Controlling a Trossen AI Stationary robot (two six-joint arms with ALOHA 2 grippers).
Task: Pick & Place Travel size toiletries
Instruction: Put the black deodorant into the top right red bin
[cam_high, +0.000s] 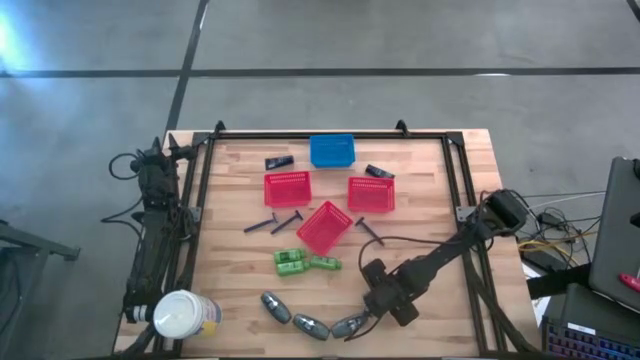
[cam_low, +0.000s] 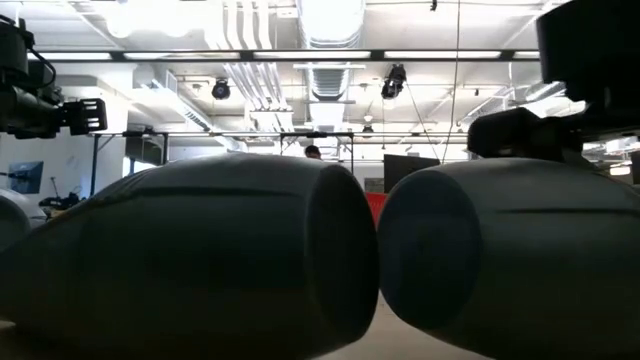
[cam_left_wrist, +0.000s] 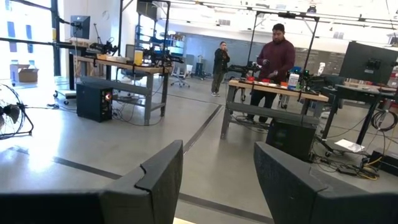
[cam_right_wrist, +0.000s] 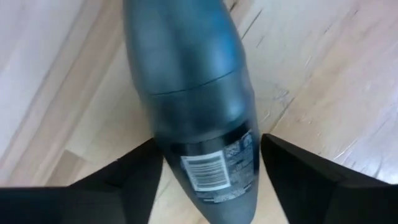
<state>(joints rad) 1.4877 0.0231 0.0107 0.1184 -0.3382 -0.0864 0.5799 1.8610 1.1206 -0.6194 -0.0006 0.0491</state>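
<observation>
Three grey oval bottles lie on their sides near the table's near edge (cam_high: 276, 307) (cam_high: 310, 326) (cam_high: 347, 326). Two of them fill the low view (cam_low: 220, 260) (cam_low: 510, 260). Three green pieces (cam_high: 290, 262) (cam_high: 324, 264) lie mid-table, with thin black sticks (cam_high: 262, 225) (cam_high: 288, 221) (cam_high: 368, 231) and two dark packets (cam_high: 279, 161) (cam_high: 379, 172) lying flat around them. My right gripper (cam_high: 358, 320) (cam_right_wrist: 211, 186) is open, with a finger on each side of the rightmost grey bottle (cam_right_wrist: 193, 93). My left gripper (cam_left_wrist: 217, 180) is open and parked off the table's left edge. My right gripper comes slanting down from the table's far right, its fingers (cam_right_wrist: 124, 180) along the rightmost bottle on either side of its labelled end (cam_right_wrist: 208, 168). They stand close against it. I cannot tell whether they touch. The bottle lies on the table.
Three red mesh baskets (cam_high: 287, 188) (cam_high: 371, 195) (cam_high: 324, 226) and a blue one (cam_high: 332, 150) stand on the far half. A big white-topped round container (cam_high: 182, 314) sits at the near left corner. Bare wood (cam_high: 440, 200) lies to the right. People stand in the room beyond.
</observation>
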